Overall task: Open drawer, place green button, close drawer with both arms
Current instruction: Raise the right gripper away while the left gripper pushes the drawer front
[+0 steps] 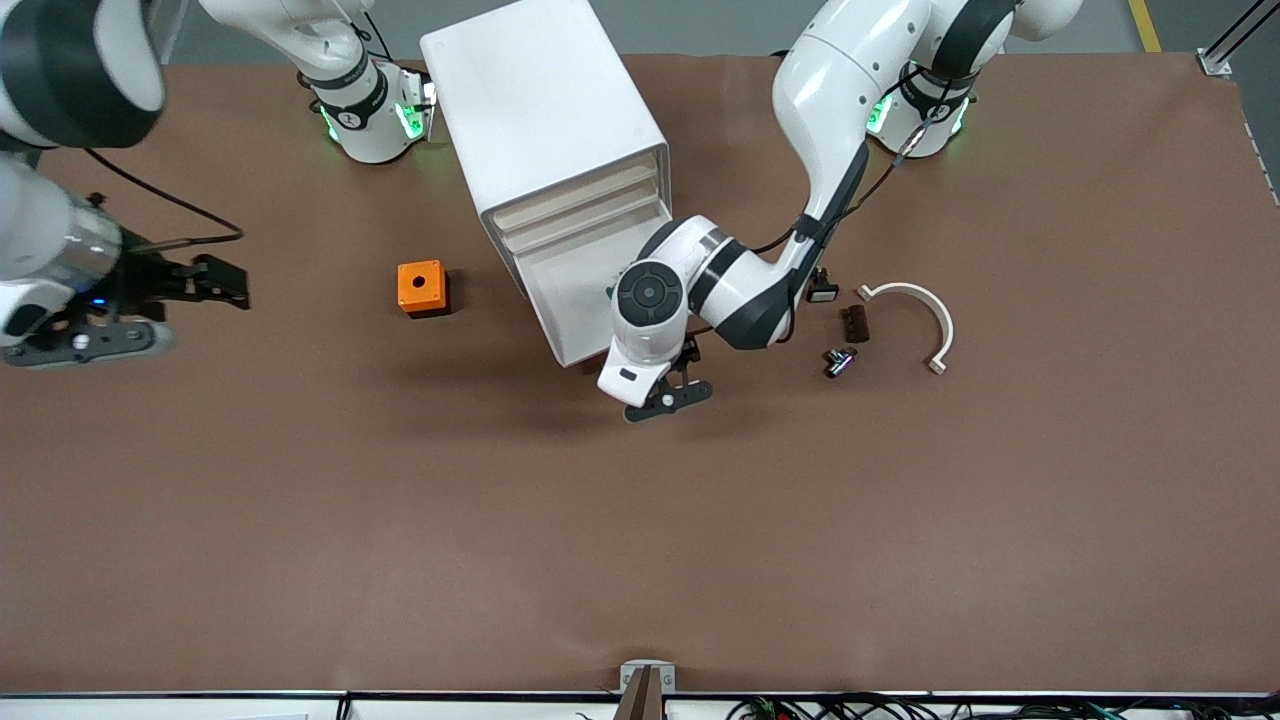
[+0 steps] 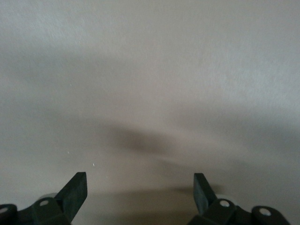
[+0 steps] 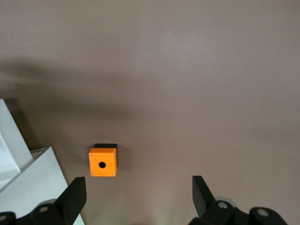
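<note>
Left gripper (image 1: pixel 668 396) hangs over bare brown table (image 1: pixel 640 560) in front of the white drawer cabinet (image 1: pixel 560 170), fingers spread, nothing held. We judge the risk: the bottom drawer (image 1: pixel 577 292) stands pulled out beside that wrist, and a careless swing could knock it. A small silver fitting (image 1: pixel 839 361) lies near, toward the left arm's end. Right gripper (image 1: pixel 205 282) moves, spread wide, beside the orange box (image 1: pixel 422 288).

Even overhead light, soft shadows under arms; left wrist view hazy.
</note>
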{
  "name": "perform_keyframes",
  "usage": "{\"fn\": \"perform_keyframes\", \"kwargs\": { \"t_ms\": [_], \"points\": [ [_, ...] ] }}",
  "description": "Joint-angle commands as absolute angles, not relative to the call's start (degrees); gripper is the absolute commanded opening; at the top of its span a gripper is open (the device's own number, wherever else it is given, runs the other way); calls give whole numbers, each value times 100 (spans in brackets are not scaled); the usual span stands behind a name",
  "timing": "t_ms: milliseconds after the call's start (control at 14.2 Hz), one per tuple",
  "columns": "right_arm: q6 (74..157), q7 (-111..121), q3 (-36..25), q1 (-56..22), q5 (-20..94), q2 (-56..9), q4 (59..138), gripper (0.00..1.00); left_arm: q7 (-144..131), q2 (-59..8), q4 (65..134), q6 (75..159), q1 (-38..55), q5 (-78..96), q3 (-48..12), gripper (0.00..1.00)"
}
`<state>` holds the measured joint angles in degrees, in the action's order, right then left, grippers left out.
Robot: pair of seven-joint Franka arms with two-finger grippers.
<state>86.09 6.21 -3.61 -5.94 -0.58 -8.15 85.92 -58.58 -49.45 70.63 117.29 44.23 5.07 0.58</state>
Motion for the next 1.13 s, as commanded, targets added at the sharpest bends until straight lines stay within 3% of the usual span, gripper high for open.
{"fn": "perform_keyframes", "kwargs": {
  "t_ms": [0,635,1058],
  "points": [
    [8569,1079,-229,-212,-105,-826,8499,100,-5836,-4887,7207,11812,4447,457,-96,100],
    [8552,896,-229,201,-36,-826,8122,100,-6064,-4878,7391,11795,4456,483,-676,100],
    [7964,949,-229,527,-18,-616,8068,100,-6345,-4869,7506,11777,4500,1369,-782,100]
  ]
}}
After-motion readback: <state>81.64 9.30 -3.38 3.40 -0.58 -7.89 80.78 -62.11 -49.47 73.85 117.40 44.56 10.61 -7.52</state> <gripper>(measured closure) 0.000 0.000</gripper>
